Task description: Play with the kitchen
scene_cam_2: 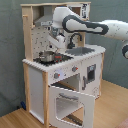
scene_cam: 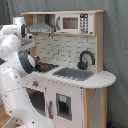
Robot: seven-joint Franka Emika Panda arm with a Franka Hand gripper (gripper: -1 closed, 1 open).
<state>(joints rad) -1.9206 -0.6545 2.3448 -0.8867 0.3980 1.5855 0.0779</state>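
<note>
While the arm (scene_cam_2: 95, 26) reached in from the second exterior view's right, its end effector (scene_cam_2: 56, 44) hung over the hob (scene_cam_2: 50, 58), under the grey hood (scene_cam: 42, 26); whether it was apart or together I could not tell, since the wrist hid that part. The kitchen (scene_cam_2: 60, 70) stood on a wooden floor (scene_cam_2: 112, 107) against a grey curtain (scene_cam: 116, 45), filling the middle of both exterior views. A small metal pot (scene_cam_2: 46, 56) sat on the hob just below the end effector, near the bench's front edge. The oven door (scene_cam_2: 70, 102) hung open and swung out sideways (taking up the floor space before the cabinet). To the second exterior view's right of the hob lay the sink (scene_cam: 74, 73), with the black tap (scene_cam: 86, 59) arching behind it. Beyond the sink the bench (scene_cam: 102, 80) ran out in a rounded, bare end. In the first exterior view the arm's white links crowded the left edge, covering the hob's near corner. Above, the toy microwave (scene_cam: 74, 23) sat on the top shelf.
</note>
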